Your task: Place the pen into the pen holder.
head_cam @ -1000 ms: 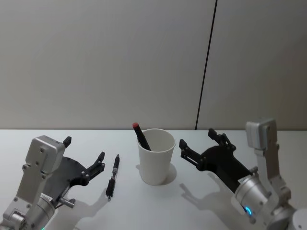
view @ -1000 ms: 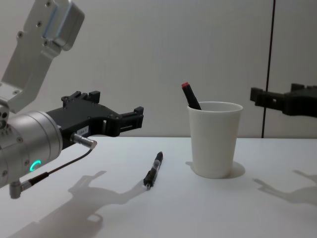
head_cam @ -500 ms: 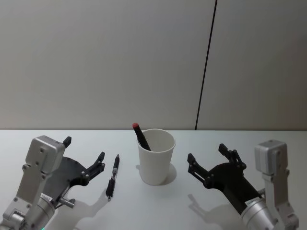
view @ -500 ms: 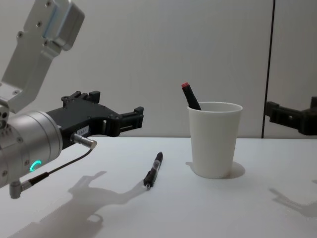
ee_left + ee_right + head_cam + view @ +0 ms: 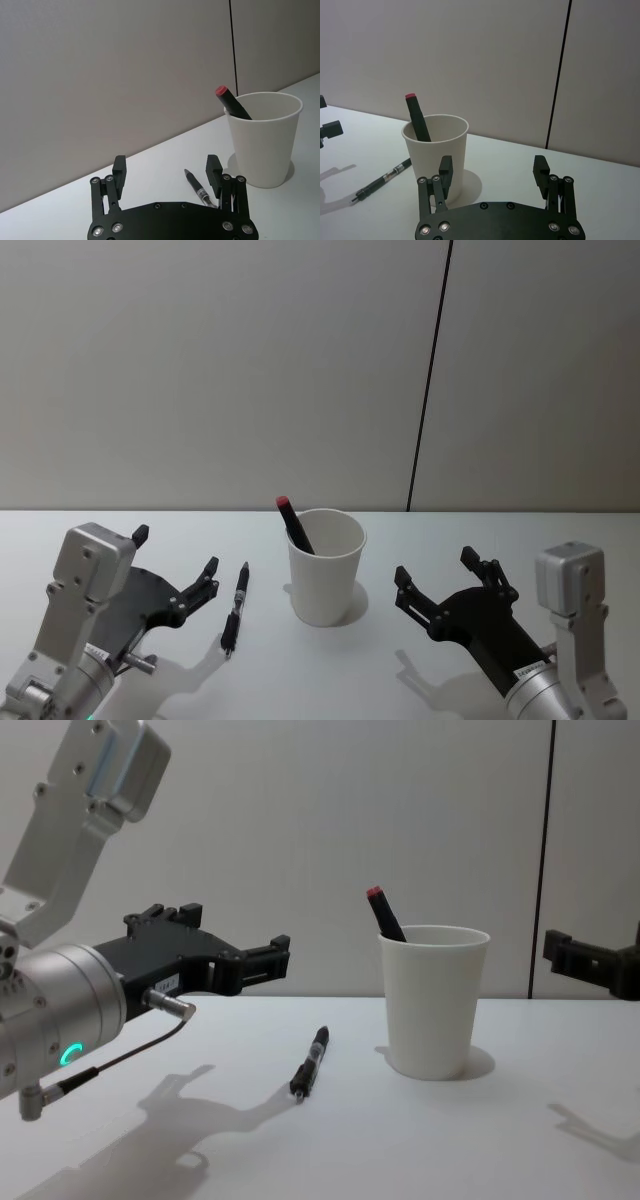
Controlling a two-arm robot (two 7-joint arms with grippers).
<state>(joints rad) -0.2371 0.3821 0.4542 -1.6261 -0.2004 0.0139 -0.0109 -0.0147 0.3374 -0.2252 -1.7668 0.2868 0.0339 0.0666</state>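
Observation:
The pen holder [image 5: 326, 568] [image 5: 433, 1005] [image 5: 265, 142] [image 5: 436, 147] is a white paper cup standing upright mid-table. A dark pen with a red end [image 5: 293, 524] [image 5: 384, 914] [image 5: 231, 102] [image 5: 418, 118] leans inside it. A second, black pen [image 5: 235, 608] [image 5: 310, 1063] [image 5: 199, 189] [image 5: 382, 181] lies flat on the table to the cup's left. My left gripper [image 5: 176, 552] [image 5: 235, 935] [image 5: 166, 165] hovers open just left of that lying pen, holding nothing. My right gripper [image 5: 436, 568] [image 5: 492, 162] [image 5: 595, 948] hangs open and empty to the cup's right, apart from it.
The white table [image 5: 330, 680] runs back to a grey wall with a dark vertical seam [image 5: 428, 380]. Shadows of both grippers fall on the tabletop.
My right gripper has drawn back from the cup, toward the right and nearer to me, still open. The left gripper, both pens and the cup have not moved.

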